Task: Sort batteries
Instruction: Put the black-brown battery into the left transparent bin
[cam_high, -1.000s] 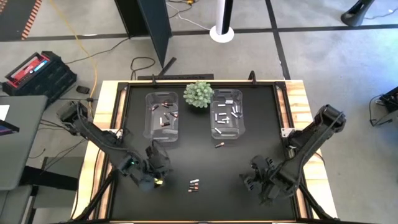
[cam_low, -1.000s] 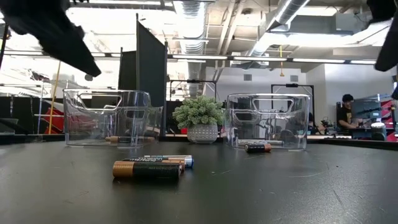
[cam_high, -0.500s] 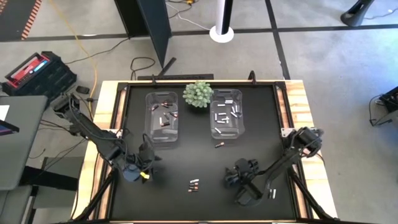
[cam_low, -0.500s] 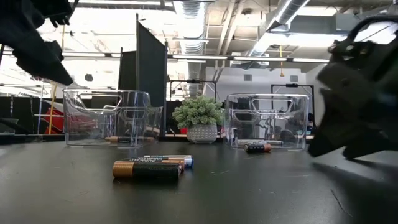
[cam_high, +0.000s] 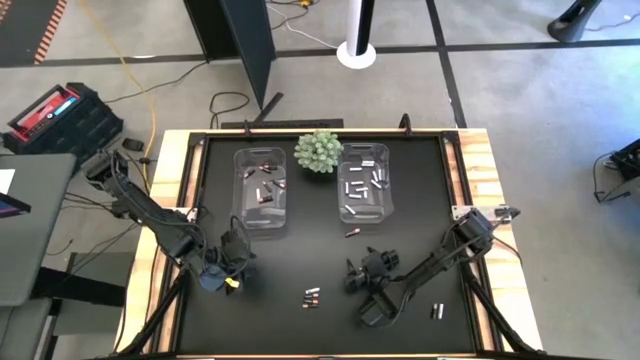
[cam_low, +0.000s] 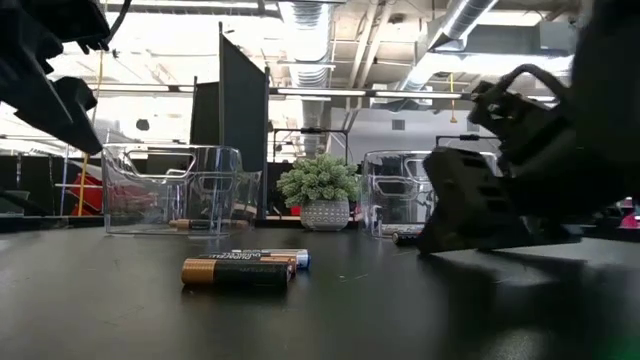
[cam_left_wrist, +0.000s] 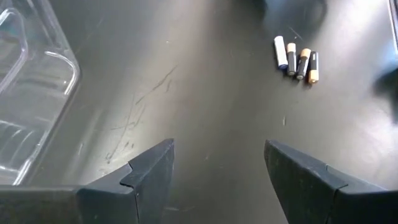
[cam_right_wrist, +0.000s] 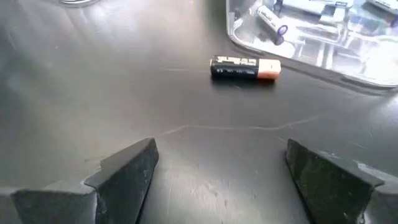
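Observation:
Four batteries (cam_high: 312, 296) lie side by side on the black table near its front middle; they also show in the low view (cam_low: 240, 270) and the left wrist view (cam_left_wrist: 295, 59). One dark battery with a copper end (cam_right_wrist: 245, 67) lies alone in front of the right clear bin (cam_high: 365, 182). My right gripper (cam_high: 358, 272) hovers low and open, pointing at that lone battery from the near right. My left gripper (cam_high: 238, 252) stands open near the left clear bin (cam_high: 262, 190), left of the four batteries. Both bins hold several batteries.
A green spiky ball plant (cam_high: 319, 150) in a pot stands between the two bins at the back. Two more batteries lie side by side near the table's front right, under my right arm. Wooden rails (cam_high: 485, 180) edge the table's sides.
My right gripper has come down and moved from the front right toward the table's middle, tipping lower toward the lone battery by the right bin, and stays open. My left gripper has drawn back a little toward the table's left edge. The batteries have not moved.

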